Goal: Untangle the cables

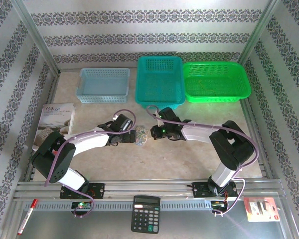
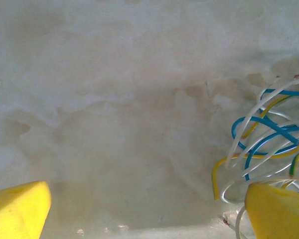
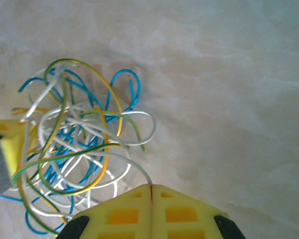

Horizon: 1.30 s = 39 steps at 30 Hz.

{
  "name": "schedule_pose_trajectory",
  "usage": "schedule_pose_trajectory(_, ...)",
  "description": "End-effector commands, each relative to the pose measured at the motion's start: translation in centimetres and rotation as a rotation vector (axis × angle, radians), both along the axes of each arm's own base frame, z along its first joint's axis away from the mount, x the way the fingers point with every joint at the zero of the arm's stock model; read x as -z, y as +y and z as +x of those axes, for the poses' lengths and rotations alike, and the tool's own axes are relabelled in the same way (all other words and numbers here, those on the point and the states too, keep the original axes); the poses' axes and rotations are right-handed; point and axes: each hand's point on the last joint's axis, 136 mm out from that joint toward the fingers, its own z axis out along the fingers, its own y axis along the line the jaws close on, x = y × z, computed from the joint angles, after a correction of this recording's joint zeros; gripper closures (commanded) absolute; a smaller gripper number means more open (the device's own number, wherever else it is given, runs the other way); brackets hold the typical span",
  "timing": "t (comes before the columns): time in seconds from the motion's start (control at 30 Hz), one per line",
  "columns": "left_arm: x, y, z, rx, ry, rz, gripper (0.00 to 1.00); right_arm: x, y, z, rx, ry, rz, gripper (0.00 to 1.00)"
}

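Two hands at tangle of thin white/blue/yellow wires (image 3: 79, 149): right hand (image 3: 150, 191) pinched shut on white strand (image 3: 141, 169), left hand (image 2: 149, 214) wide open, empty.

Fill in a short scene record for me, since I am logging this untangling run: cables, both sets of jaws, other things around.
cables: blue, white and yellow-green strands in one loose tangle on the table, between the two arms
left jaws: wide open, low over the table, tangle at one fingertip
right jaws: shut, a white strand running up to their seam; grip not certain
back row: pale blue basket, teal basket, green basket
near edge: calculator, red marker
left side: booklet
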Motion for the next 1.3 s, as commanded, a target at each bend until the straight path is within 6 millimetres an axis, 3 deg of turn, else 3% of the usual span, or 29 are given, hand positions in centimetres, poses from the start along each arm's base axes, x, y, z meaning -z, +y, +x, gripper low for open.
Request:
schedule_pose_trajectory(0.0,0.3,0.7,0.2,-0.034,-0.006,0.006,0.0,-2.0,0.1,-0.5,-0.019,-0.035,0.034,1.0)
schedule_pose_trajectory(0.33,-0.2,0.8,0.1,-0.032,-0.017,0.001,0.0,-6.2,-2.2,-0.3,0.04,-0.127,0.084,1.0)
schedule_pose_trajectory(0.8,-2.5,0.7,0.7,-0.022,-0.054,-0.015,0.0,-11.8,-3.1,-0.7,0.125,-0.265,0.257,1.0)
schedule_pose_trajectory(1.0,-5.2,-0.6,1.5,0.018,-0.109,-0.082,0.0,-9.3,-3.2,-0.8,0.109,-0.219,0.189,1.0)
schedule_pose_trajectory(1.13,-7.6,-2.7,2.0,0.084,-0.166,-0.187,0.0,-7.0,-3.2,-1.0,0.11,-0.177,0.165,1.0)
schedule_pose_trajectory(1.27,-9.2,-4.8,2.4,0.132,-0.192,-0.291,0.0,-6.2,-2.7,-1.2,0.104,-0.159,0.167,1.0)
